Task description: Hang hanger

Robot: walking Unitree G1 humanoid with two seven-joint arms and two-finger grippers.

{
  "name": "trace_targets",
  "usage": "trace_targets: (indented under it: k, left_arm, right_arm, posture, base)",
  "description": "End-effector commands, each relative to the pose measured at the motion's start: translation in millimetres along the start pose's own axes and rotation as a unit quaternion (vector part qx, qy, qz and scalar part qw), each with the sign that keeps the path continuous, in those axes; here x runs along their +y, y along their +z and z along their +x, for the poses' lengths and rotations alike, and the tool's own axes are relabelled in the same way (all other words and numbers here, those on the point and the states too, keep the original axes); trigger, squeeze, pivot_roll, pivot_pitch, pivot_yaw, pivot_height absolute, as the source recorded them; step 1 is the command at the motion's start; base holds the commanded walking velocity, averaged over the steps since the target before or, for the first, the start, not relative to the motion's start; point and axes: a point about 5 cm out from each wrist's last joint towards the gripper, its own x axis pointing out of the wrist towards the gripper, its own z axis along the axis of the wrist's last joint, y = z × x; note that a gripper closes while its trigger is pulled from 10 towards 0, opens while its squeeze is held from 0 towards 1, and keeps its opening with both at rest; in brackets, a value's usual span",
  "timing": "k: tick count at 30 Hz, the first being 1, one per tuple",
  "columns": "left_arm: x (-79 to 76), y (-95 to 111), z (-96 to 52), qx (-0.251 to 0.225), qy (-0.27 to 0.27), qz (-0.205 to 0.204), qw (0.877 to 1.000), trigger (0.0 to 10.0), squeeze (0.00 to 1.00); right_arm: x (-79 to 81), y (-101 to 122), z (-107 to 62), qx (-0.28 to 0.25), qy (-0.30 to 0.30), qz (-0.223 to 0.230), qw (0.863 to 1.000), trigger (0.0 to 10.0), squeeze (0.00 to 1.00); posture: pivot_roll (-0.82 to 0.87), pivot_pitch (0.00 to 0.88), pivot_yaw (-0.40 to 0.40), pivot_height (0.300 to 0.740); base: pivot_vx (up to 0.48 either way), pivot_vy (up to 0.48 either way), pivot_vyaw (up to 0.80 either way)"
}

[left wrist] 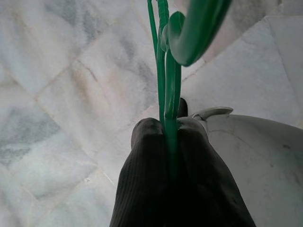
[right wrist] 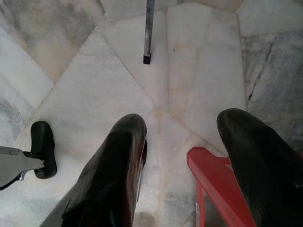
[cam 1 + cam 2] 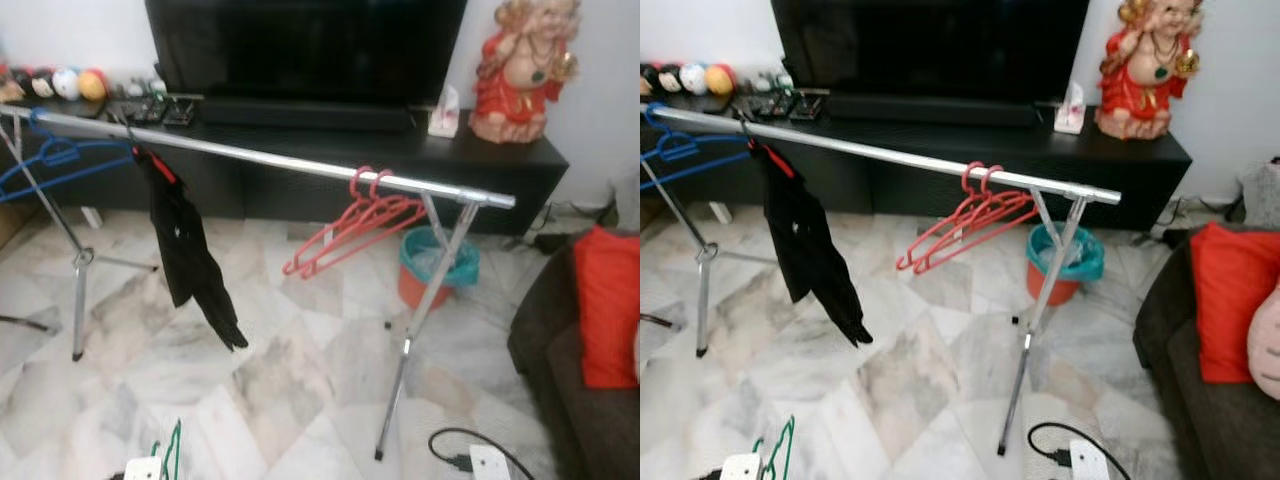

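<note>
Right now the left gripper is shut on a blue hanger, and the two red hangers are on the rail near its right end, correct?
Not quite: the hanger pinched by the left gripper is green, as the left wrist view shows. The two red hangers do hang on the rail near its right end.

Green hanger [image 3: 172, 447] and blue hanger [image 3: 50, 160] cut by frame edges

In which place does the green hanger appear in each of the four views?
Left eye view: the green hanger is at the bottom edge, left of centre.
Right eye view: it is at the bottom edge, further left.
Left wrist view: it stands in the middle, clamped in the left tool.
Right wrist view: a red plastic piece is here instead.
Shared landmark: the marble floor.
</note>
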Motion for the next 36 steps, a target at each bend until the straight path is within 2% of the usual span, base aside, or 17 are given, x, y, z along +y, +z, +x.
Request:
trace_targets:
  k: [1,2,3,5,6,8,10,11,14,15,16,18,22,33,36]
  left_arm:
    - [5.7,36,2.5,-0.091,0.009,0.012,0.996,10.0,0.0]
    - [5.7,36,2.5,-0.091,0.009,0.012,0.996,10.0,0.0]
    - [7.1,82,-1.3,-0.212,0.016,0.044,0.976,10.0,0.0]
    - [6.4,104,-6.4,-0.27,0.021,0.057,0.961,10.0,0.0]
    - [6.4,104,-6.4,-0.27,0.021,0.057,0.961,10.0,0.0]
    - [-0.3,127,-14.9,-0.335,0.021,0.066,0.94,10.0,0.0]
    - [-1.7,130,-16.0,-0.342,0.019,0.065,0.937,10.0,0.0]
    - [-9.5,142,-22.9,-0.379,0.014,0.068,0.923,10.0,0.0]
    - [-17.2,155,-31.7,-0.417,0.003,0.069,0.906,10.0,0.0]
    - [-24.1,163,-38.6,-0.442,-0.012,0.081,0.893,10.0,0.0]
    - [-27.6,167,-42.7,-0.456,-0.019,0.091,0.885,10.0,0.0]
    - [-31.4,172,-48.6,-0.473,-0.027,0.101,0.875,10.0,0.0]
    - [-31.7,178,-56.4,-0.489,-0.02,0.087,0.868,10.0,0.0]
    - [-43.7,188,-62.3,-0.489,-0.038,0.078,0.868,10.0,0.0]
    - [-42.6,190,-62.7,-0.489,-0.038,0.076,0.868,10.0,0.0]
  right_arm:
    - [0.1,2,0.2,-0.003,0.0,0.007,1.0,10.0,0.0]
    - [0.1,2,0.2,-0.003,0.0,0.007,1.0,10.0,0.0]
    - [-0.7,2,0.1,-0.004,-0.001,0.008,1.0,10.0,0.0]
    - [-1.0,2,0.1,-0.004,-0.001,0.007,1.0,10.0,0.0]
    - [-1.0,2,0.1,-0.004,-0.001,0.007,1.0,10.0,0.0]
    - [-1.4,2,0.1,-0.003,-0.001,0.003,1.0,10.0,0.0]
    - [-1.5,2,0.1,-0.003,-0.001,0.003,1.0,10.0,0.0]
    - [-2.0,2,0.0,0.0,-0.002,-0.003,1.0,10.0,0.0]
    - [-2.3,2,-0.1,0.001,-0.003,-0.006,1.0,10.0,0.0]
    - [-2.3,1,-0.1,0.001,-0.004,-0.005,1.0,10.0,0.0]
    - [-2.3,1,-0.1,0.001,-0.004,-0.005,1.0,10.0,0.0]
    - [-2.3,1,-0.1,0.002,-0.004,-0.006,1.0,10.0,0.0]
    - [-1.9,0,-0.1,0.003,-0.003,-0.008,1.0,10.0,0.0]
    - [-1.1,-1,-0.1,0.006,-0.004,-0.01,1.0,10.0,0.0]
    - [-0.8,0,0.0,0.006,-0.003,-0.01,1.0,10.0,0.0]
  posture:
    - [0.14,0.0,-0.074,0.74]
    - [0.14,0.0,-0.074,0.74]
    - [0.14,0.0,-0.074,0.74]
    - [0.14,0.0,-0.075,0.74]
    - [0.14,0.0,-0.075,0.74]
    - [0.14,0.0,-0.076,0.74]
    - [0.14,0.0,-0.075,0.74]
    - [0.13,0.0,-0.072,0.74]
    - [0.14,0.0,-0.071,0.74]
    - [0.14,0.0,-0.069,0.74]
    - [0.14,0.0,-0.068,0.74]
    - [0.14,0.0,-0.067,0.74]
    - [0.14,0.0,-0.067,0.74]
    - [0.14,0.0,-0.063,0.74]
    - [0.14,0.0,-0.063,0.74]
  base:
    - [0.0,0.0,0.0]
    - [0.0,0.0,0.0]
    - [0.0,0.0,0.0]
    - [0.0,0.0,0.0]
    - [0.0,0.0,0.0]
    - [0.0,0.0,0.0]
    - [0.0,0.0,0.0]
    - [0.0,0.0,0.0]
    - [0.0,0.0,0.0]
    - [0.247,0.0,0.0]
    - [0.277,0.0,0.0]
    - [0.298,0.0,0.0]
    - [0.366,0.0,0.0]
    - [0.406,0.0,0.0]
    - [0.409,0.0,0.0]
